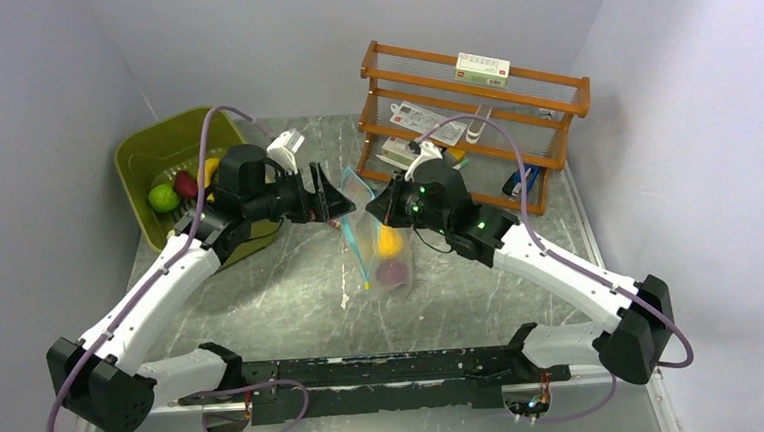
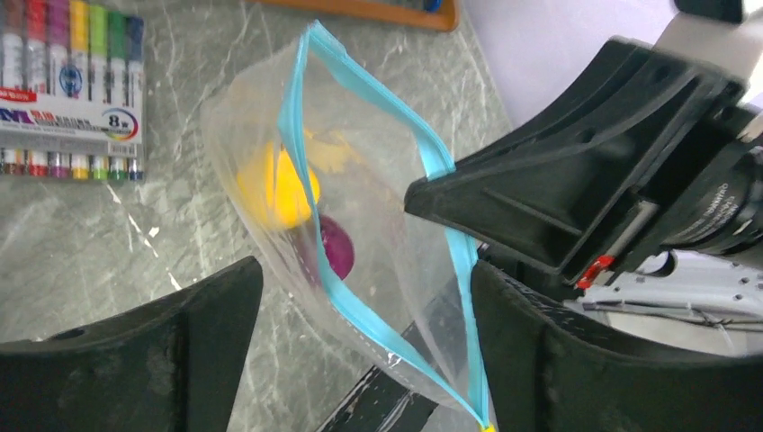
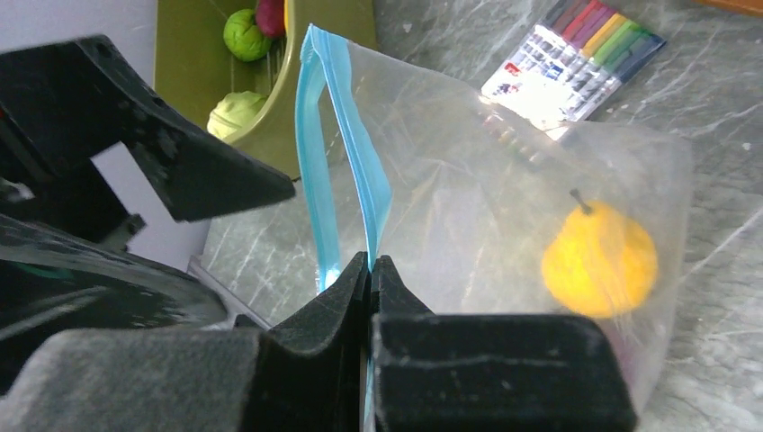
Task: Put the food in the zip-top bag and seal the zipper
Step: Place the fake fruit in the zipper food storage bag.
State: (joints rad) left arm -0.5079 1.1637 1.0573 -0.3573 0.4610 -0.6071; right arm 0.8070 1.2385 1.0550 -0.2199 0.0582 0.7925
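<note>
At centre frame the right gripper (image 3: 370, 265) is pinching the blue strip (image 3: 346, 162) of the clear bag (image 1: 393, 257), a yellow fruit (image 3: 598, 261) and a purple one (image 2: 335, 247) are sitting inside, and the left gripper (image 2: 364, 270) is gaping wide beside it.

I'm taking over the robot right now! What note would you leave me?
Left gripper: open, at the mouth of the clear zip-top bag, holding nothing.
Right gripper: shut on the bag's teal-blue zipper strip.
Done: a yellow-orange round toy fruit and a purple-red toy piece are inside the bag.
Left: a green round toy piece and other food sit in the olive-green plastic tub. Bag them, then seal the zipper, which gapes open.
</note>
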